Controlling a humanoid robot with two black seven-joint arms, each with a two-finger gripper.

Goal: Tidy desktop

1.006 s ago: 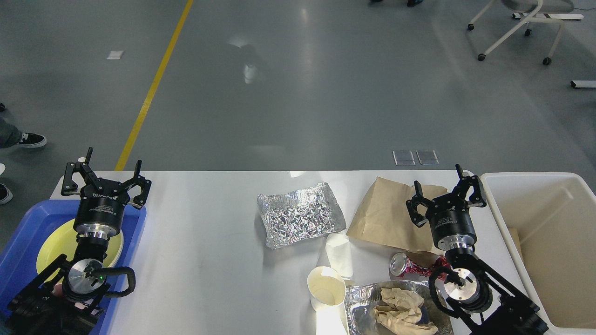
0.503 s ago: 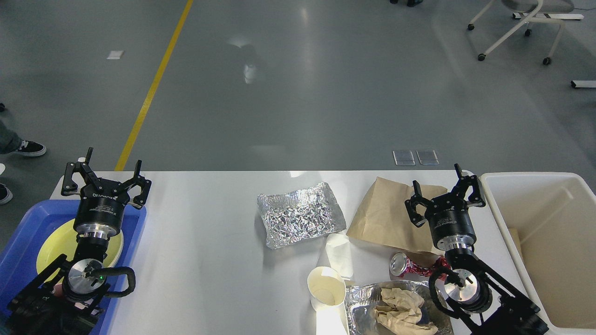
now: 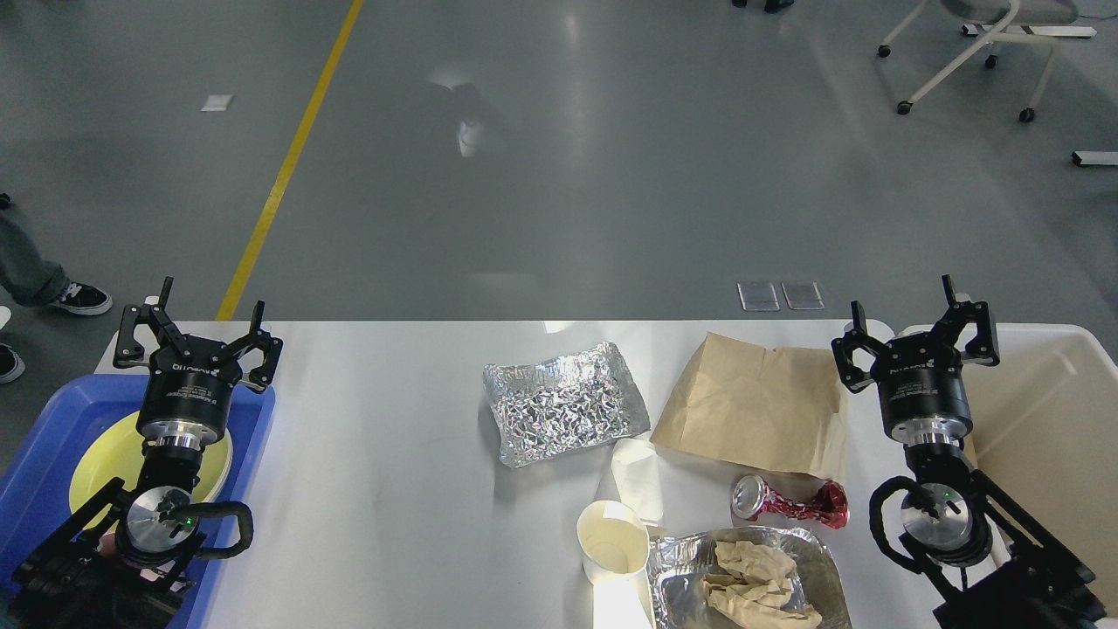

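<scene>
Okay, my right gripper (image 3: 915,336) hangs over the seam where the desktop (image 3: 393,454) meets the cream bin (image 3: 1048,454), fingers spread wide and nothing between them. My left gripper (image 3: 199,336) is just as wide open and just as empty, parked above the far corner of the blue tray (image 3: 44,463), with the yellow plate (image 3: 105,454) lying in that tray below my wrist. The desktop runs from tray to bin and the clutter sits on its right half: a crumpled foil sheet (image 3: 563,411) mid-table, a brown paper bag (image 3: 755,411) lying flat beside it, a crushed red can (image 3: 790,502) on its side just in front of the bag, a paper cup (image 3: 613,543) standing upright near the front edge, and a foil dish (image 3: 742,577) with wadded brown paper (image 3: 755,585) in it. My call: the can is the closest rubbish to the right arm, so that's the pick. I'd come down straight over its squashed middle, fingers either side of the narrow waist, staying off the bag edge, then lift well clear before swinging over the bin wall.
</scene>
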